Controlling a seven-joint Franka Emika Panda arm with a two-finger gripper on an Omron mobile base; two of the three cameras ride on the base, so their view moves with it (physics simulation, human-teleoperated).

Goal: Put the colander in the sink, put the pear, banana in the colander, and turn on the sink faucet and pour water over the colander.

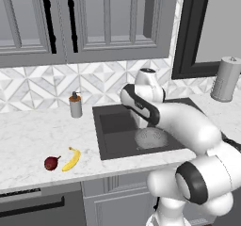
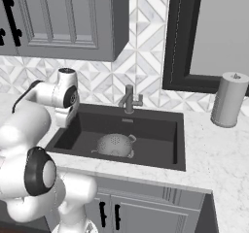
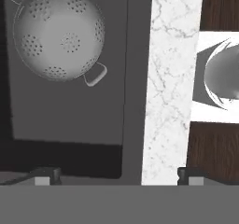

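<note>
Your gripper (image 3: 116, 174) had its jaws spread wide, nothing between them. The two dark fingertips (image 3: 46, 174) sat far apart at the bottom of the hand view, one over the sink's left edge, the other past the counter's front edge. The hand hung above the left part of the sink (image 2: 160, 152), pointing down.

Containers first: the colander (image 2: 115, 145) sat upright on the sink floor, toward the front. You could see straight into it in the hand view (image 3: 58, 31): bare perforated metal, no fruit inside, one loop handle (image 3: 95, 74) pointing toward the front wall. The sink held the colander and nothing more that I could make out.

The pear (image 1: 52, 163) and the banana (image 1: 72, 159) lay on the marble counter (image 1: 28, 135) left of the sink, just beside each other, near the front edge.

The sink faucet (image 2: 129, 99) stood at the back rim, with no water visible at the spout.

A soap dispenser (image 1: 76, 105) stood at the sink's back left corner, and a grey canister (image 2: 228, 99) stood on the counter to the right. You had no readable labels or writing on either.
</note>
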